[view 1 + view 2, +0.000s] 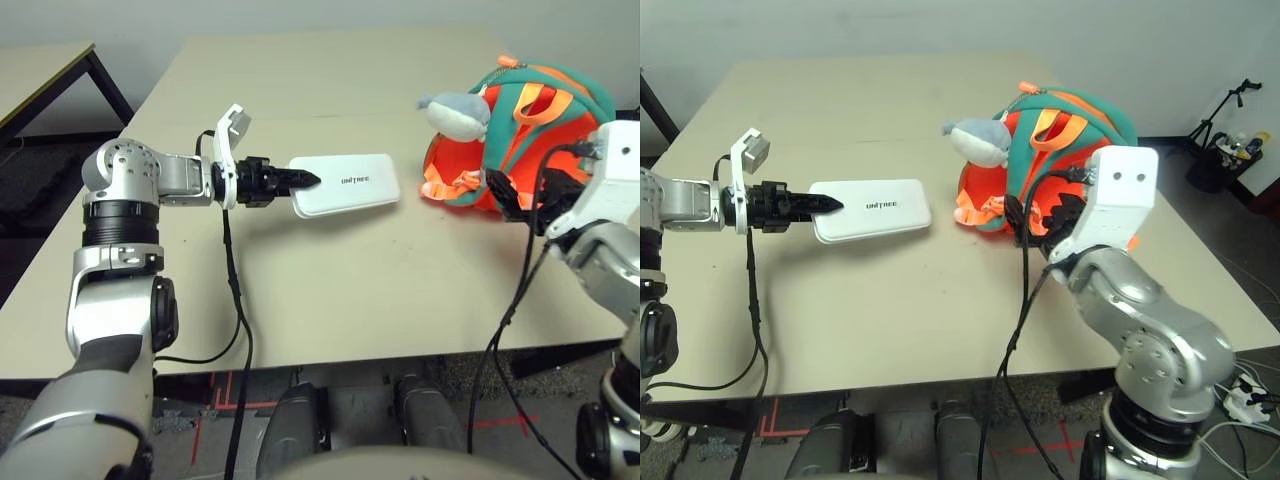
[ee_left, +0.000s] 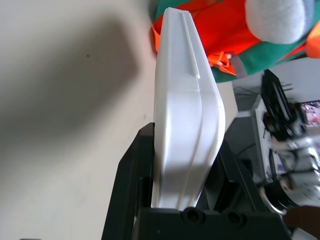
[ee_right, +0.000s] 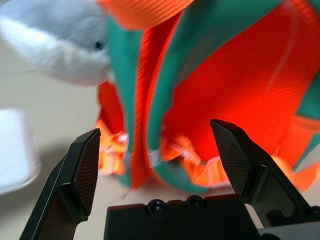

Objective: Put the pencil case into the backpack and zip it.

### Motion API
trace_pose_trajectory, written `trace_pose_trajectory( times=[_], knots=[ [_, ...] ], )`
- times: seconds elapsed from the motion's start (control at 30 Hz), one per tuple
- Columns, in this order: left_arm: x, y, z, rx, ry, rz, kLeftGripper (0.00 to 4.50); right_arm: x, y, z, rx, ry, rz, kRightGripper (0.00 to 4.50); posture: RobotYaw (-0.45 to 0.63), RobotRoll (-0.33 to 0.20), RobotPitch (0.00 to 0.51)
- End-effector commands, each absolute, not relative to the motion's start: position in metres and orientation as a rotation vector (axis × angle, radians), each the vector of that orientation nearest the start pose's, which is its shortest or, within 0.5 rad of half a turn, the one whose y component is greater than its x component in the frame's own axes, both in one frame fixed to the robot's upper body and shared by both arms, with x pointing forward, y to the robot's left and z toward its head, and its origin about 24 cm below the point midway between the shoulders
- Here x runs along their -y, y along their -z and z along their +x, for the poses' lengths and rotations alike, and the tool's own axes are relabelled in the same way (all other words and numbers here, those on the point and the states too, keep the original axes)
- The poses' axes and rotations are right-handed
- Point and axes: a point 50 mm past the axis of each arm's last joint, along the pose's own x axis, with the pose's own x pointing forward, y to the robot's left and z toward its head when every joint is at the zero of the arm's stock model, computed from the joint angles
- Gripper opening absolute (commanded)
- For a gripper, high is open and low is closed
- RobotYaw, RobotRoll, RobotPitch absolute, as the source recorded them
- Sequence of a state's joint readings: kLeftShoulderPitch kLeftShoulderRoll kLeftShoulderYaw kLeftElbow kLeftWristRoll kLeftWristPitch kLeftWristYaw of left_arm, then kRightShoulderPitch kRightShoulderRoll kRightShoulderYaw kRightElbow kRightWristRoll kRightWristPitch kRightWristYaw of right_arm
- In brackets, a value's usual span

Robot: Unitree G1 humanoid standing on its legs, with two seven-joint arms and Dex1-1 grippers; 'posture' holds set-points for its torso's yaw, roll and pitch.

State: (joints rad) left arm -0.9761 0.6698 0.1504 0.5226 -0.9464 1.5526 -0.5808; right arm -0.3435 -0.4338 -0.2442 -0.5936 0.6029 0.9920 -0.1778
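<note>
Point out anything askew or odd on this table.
Nothing is spilled or damaged. The flat white pencil case is held off the table, clamped at one end by the left gripper; the orange and teal backpack sits slumped beside it.

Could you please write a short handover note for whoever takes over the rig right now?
Left gripper: shut on the pencil case, gripping one short end and holding it out toward the backpack.
Right gripper: jaws open, holding nothing, right up at the backpack's teal-edged opening.
Backpack: on the table on the robot's right side, grey-white plush piece on its near-left side.
Done: pencil case picked up.
Left: hold the backpack's opening, slide the case in, release it, zip the backpack.
</note>
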Motion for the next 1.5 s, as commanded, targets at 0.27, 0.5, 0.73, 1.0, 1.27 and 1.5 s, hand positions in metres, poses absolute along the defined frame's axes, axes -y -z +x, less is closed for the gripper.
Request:
trace_pose_trajectory(
  times=[0.27, 0.5, 0.73, 1.0, 1.27, 1.5],
  knots=[
    [-0.232, -0.234, 0.316, -0.657, 0.847, -0.595, 1.41, 0.194, -0.187, 0.299, -0.003, -0.071, -0.029, 4.50, -0.07, 0.000, 0.034],
    [-0.232, -0.226, 0.297, -0.600, 0.898, -0.608, 1.41, 0.200, -0.181, 0.314, -0.039, -0.069, -0.073, 4.50, 0.01, 0.000, 0.066],
    [-0.227, -0.208, 0.287, -0.586, 0.900, -0.629, 1.41, 0.214, -0.187, 0.327, -0.036, -0.027, -0.103, 4.35, 0.03, 0.000, 0.075],
    [-0.224, -0.212, 0.291, -0.576, 0.899, -0.644, 1.41, 0.220, -0.189, 0.333, -0.023, 0.023, -0.103, 2.09, 0.02, 0.000, 0.070],
    [-0.218, -0.215, 0.296, -0.594, 0.912, -0.647, 1.41, 0.220, -0.200, 0.317, -0.042, -0.026, -0.086, 0.15, -0.03, 0.000, 0.067],
    [-0.216, -0.215, 0.302, -0.612, 0.916, -0.657, 1.41, 0.218, -0.232, 0.275, -0.131, -0.332, -0.039, 0.15, -0.08, 0.000, 0.073]
  ],
)
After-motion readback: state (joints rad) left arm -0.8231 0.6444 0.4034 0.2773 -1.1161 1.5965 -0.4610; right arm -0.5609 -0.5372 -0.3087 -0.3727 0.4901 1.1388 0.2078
